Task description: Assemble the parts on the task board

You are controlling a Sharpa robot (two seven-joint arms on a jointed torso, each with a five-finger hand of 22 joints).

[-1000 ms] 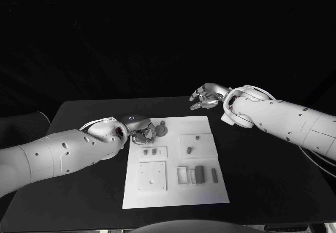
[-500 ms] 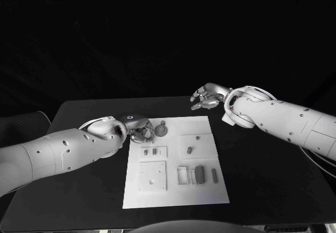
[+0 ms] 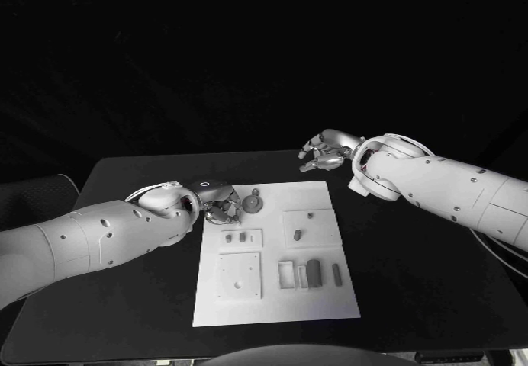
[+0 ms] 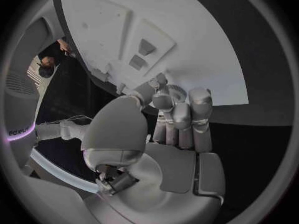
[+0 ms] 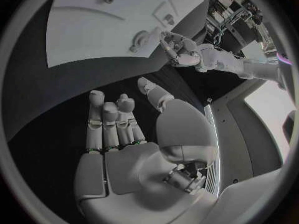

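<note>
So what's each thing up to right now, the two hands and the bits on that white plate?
Left hand: at the task board's far left corner, fingers curled by the round part.
Right hand: off the board over the table, open, holding nothing.
Round part: lying on the board.
Task board: flat on the table.

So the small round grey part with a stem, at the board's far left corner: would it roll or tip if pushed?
The small round grey part looks like a flat disc lying on the white task board, so it would probably slide, not roll. Its stem may make it pivot. It seems rigid and light, though the left hand hides one side.
</note>
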